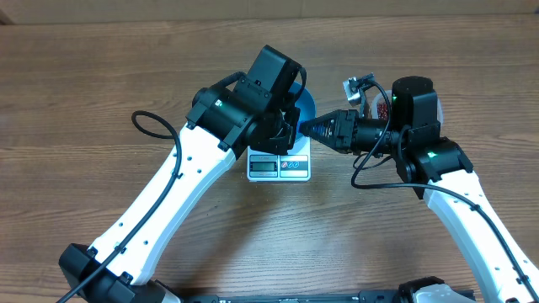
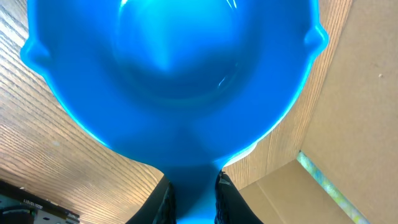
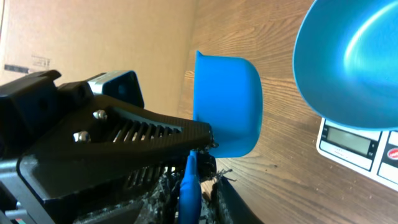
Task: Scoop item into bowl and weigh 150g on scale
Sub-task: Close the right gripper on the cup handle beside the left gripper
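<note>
1. Beans (image 1: 383, 109): red-brown specks in a clear tub (image 1: 360, 87) at the far right of the desk (image 1: 101, 67). The right arm largely hides them.
2. Bowl (image 2: 174, 74): deep blue. From overhead only a sliver shows behind the left arm, at the far edge of the scale (image 1: 280, 167). In the right wrist view the bowl overlaps the scale's far side and looks tilted; I cannot tell whether it touches the platform.
3. Left end effector (image 2: 194, 198): clenched on the scoop's handle, with one finger on each side of it.
4. Scoop (image 3: 227, 102): small and blue, lying on its side in the air just beside the bowl, outer wall toward the camera.
5. Right end effector (image 3: 199, 171): part open around the end of the scoop's thin blue handle.
6. Scale: white, display window and button panel facing the robot.
</note>
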`<control>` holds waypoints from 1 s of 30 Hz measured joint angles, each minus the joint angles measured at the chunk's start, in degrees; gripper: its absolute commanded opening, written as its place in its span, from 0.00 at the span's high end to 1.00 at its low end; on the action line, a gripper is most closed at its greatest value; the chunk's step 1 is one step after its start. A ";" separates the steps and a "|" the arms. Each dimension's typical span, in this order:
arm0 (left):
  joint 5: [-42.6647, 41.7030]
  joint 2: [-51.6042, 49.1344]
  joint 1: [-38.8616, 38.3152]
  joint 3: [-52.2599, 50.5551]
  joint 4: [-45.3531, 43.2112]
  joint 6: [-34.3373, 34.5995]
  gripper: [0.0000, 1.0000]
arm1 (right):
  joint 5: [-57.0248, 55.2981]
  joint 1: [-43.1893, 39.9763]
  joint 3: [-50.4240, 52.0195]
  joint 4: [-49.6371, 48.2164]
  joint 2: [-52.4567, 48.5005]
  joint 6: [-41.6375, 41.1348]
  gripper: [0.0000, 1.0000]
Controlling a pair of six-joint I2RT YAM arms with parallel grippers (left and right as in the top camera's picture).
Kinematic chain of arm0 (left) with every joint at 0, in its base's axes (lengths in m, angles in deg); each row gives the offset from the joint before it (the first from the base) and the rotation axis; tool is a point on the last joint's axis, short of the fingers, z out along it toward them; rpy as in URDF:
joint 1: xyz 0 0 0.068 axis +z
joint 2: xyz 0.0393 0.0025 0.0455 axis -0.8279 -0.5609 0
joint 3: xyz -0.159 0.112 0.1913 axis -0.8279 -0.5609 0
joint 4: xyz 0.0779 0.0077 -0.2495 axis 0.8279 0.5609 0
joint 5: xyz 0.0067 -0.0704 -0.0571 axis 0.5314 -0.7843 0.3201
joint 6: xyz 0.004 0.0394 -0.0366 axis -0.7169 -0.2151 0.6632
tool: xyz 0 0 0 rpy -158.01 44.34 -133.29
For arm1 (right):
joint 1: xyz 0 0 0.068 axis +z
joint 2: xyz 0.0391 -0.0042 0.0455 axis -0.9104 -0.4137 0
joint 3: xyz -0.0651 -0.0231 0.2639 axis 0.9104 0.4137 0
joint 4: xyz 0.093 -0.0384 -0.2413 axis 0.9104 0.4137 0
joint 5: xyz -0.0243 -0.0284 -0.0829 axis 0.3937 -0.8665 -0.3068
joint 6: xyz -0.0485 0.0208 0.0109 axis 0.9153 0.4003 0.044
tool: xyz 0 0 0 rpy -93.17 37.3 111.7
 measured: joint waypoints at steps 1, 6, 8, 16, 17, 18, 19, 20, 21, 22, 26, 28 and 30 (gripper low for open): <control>0.00 0.00 0.00 0.00 0.00 0.00 0.96 | -0.09 0.00 0.00 -0.02 0.00 -0.09 0.85; 0.00 0.00 0.00 0.00 0.00 0.00 0.96 | -0.11 -0.02 0.00 -0.04 -0.02 0.00 0.87; 0.00 0.00 0.00 0.00 0.00 0.00 0.96 | -0.13 0.00 0.00 -0.04 0.00 -0.02 0.86; 0.02 0.00 -0.11 0.00 0.00 0.00 0.96 | -0.39 0.00 0.00 0.00 0.00 -0.02 0.86; 0.02 0.00 -0.26 0.00 0.00 0.00 0.96 | -0.39 0.00 0.00 -0.02 0.00 -0.02 0.87; 0.02 0.00 -0.42 0.00 0.00 0.00 0.96 | -0.42 0.00 0.00 -0.04 0.00 0.00 0.87; 0.02 0.00 -0.59 0.00 0.00 0.00 0.96 | -0.48 0.00 0.00 -0.02 0.00 -0.04 0.87; 0.00 0.00 -0.76 0.00 0.00 0.00 0.96 | -0.55 0.00 0.00 0.00 0.00 -0.02 0.87; 0.00 0.00 -0.83 0.00 0.00 0.00 0.96 | -0.55 0.00 0.00 -0.02 0.00 -0.02 0.87; 0.00 0.00 -0.94 0.00 0.00 0.00 0.96 | -0.57 0.00 0.00 0.00 0.00 -0.02 0.87; 0.00 0.00 -0.94 0.00 0.00 0.00 0.96 | -0.59 0.00 0.00 -0.02 0.00 0.00 0.89; 0.00 0.00 -0.94 0.00 0.00 0.00 0.96 | -0.59 0.00 0.00 -0.02 0.00 0.00 0.91; 0.00 0.00 -0.94 0.00 0.00 0.00 0.96 | -0.55 0.00 0.00 -0.04 -0.02 0.00 0.93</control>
